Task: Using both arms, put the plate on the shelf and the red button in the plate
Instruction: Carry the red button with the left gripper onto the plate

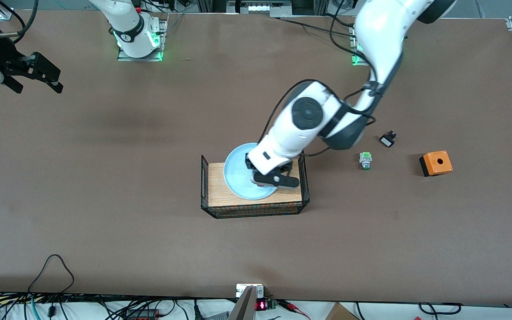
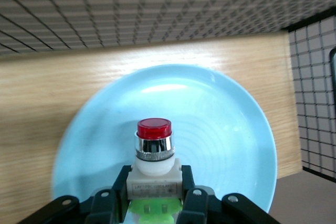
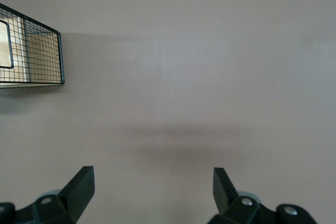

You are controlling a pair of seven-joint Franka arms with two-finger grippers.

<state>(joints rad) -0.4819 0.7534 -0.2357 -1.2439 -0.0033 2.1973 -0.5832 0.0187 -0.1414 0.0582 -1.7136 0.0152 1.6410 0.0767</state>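
Left wrist view showing left tool [image 2: 155, 203] clamping red button [image 2: 154, 153] over plate [image 2: 220, 129]. Plate lying in wire basket [image 1: 205, 178] mid-desk. Right tool [image 3: 152, 190] waiting with fingers spread wide, holding nothing, hanging over right arm's end of desk [image 1: 105, 178].

The front view looks down from high above the table's [image 1: 105, 200] edge opposite the arms' bases, taking in almost the whole surface. The left wrist view sits very close over the plate [image 2: 220, 129] inside the wire basket [image 1: 256, 212] (seen in all three views). The right wrist view faces down on bare table.
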